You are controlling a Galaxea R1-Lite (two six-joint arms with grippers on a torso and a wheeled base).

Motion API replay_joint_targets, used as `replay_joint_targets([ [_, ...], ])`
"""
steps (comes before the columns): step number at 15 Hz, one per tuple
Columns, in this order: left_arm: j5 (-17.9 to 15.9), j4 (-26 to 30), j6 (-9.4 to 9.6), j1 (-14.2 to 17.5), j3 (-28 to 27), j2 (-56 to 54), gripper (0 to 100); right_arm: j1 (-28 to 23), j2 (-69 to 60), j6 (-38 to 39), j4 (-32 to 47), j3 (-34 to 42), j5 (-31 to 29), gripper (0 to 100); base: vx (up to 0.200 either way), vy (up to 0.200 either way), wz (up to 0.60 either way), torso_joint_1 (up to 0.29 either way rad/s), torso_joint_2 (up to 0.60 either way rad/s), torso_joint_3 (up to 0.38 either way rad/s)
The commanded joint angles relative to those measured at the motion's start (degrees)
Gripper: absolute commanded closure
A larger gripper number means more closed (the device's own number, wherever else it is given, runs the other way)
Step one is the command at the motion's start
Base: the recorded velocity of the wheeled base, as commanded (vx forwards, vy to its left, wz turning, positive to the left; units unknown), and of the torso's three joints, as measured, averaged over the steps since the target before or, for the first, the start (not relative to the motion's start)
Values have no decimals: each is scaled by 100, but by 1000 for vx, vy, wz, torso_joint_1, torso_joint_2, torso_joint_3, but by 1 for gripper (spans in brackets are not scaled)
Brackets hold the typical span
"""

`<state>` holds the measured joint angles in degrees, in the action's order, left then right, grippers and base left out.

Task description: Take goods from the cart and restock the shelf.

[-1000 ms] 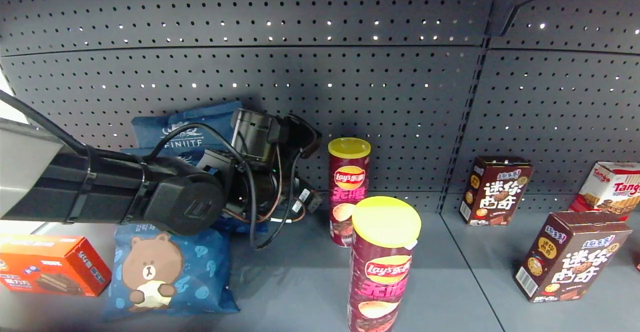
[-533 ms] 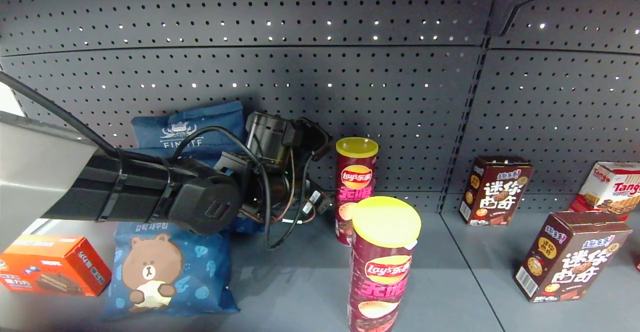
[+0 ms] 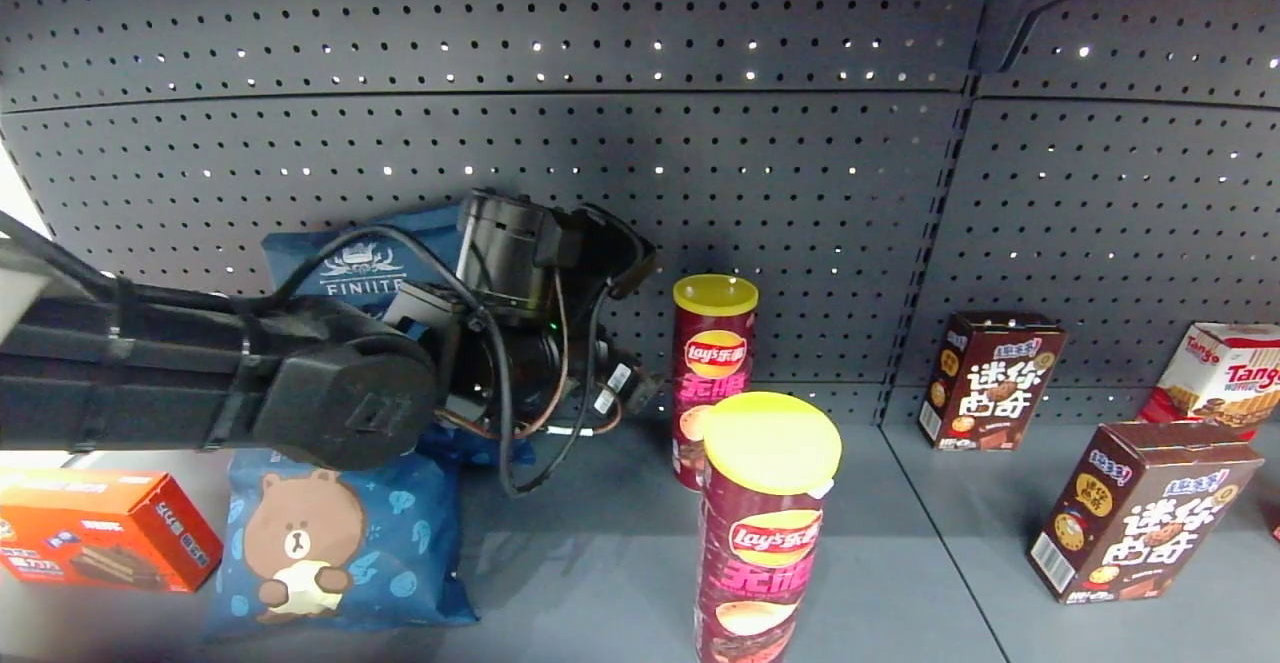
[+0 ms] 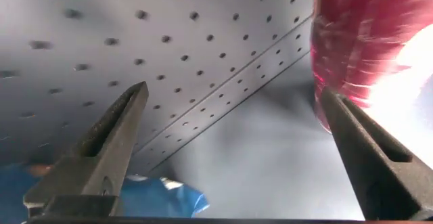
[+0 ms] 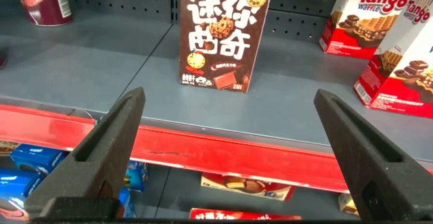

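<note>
Chip can [image 3: 714,373] with a yellow lid is standing upright at the back of the shelf [image 3: 600,563], close against the pegboard wall [image 3: 700,143]. A second chip can [image 3: 770,533] is standing upright nearer the shelf's front edge, in front of the first and apart from it.

The left arm [image 3: 300,393] is hanging over the left part of the shelf, above a bear-printed blue bag [image 3: 340,543] that is lying flat beside an orange box [image 3: 100,528]. The left jaws are gaping wide with nothing between them. One finger [image 4: 365,163] is sitting with its tip just beside the back can's red wall, and I cannot tell whether they are touching.

The right jaws are also spreading wide and gripping nothing. They are hanging in front of the shelf's red front strip [image 5: 223,153], facing a brown box [image 5: 223,34] that is standing upright on the shelf.
</note>
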<state>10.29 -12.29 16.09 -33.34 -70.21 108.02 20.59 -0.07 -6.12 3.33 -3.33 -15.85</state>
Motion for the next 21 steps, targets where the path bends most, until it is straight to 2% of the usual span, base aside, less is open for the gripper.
replay_joint_targets([
  [1,17,-2,-10,56,209,-730,0,-11,7,-3,1,-1,-6,0,0,0,0,0,0,0],
  [3,17,33,8,117,578,-1415,0,-81,7,6,63,-36,-68,0,0,0,0,0,0,0],
  [4,-27,69,52,311,991,-1916,0,-125,60,-47,203,-247,47,0,0,0,0,0,0,0],
  [7,-159,236,52,592,1677,-2795,0,-81,1800,-56,265,-1697,987,0,0,0,0,0,0,0],
  [10,-168,104,52,759,1782,-3041,0,-64,3163,-346,221,-2673,1690,0,0,0,0,0,0,0],
  [12,-168,130,52,741,1940,-3200,0,253,4050,-390,142,-3025,2007,0,0,0,0,0,0,0],
  [13,-168,104,52,724,2037,-3252,0,507,4305,-434,63,-3042,2007,0,0,0,0,0,0,0],
  [14,-168,104,34,724,2292,-3393,0,1087,4797,-460,-289,-2893,1936,0,0,0,0,0,0,0],
  [15,-176,60,8,750,2477,-3463,0,1386,5105,-460,-605,-2664,1831,0,0,0,0,0,0,0],
  [17,-247,-239,-27,777,2758,-3569,0,1712,5755,-425,-1625,-2102,1646,0,0,0,0,0,0,0],
  [19,-440,-344,-45,812,2890,-3674,0,1764,6371,-416,-2574,-1741,1638,0,0,0,0,0,0,0],
  [21,-502,-353,-45,856,2960,-3709,0,1949,6564,-346,-2715,-1715,1646,0,0,0,0,0,0,0],
])
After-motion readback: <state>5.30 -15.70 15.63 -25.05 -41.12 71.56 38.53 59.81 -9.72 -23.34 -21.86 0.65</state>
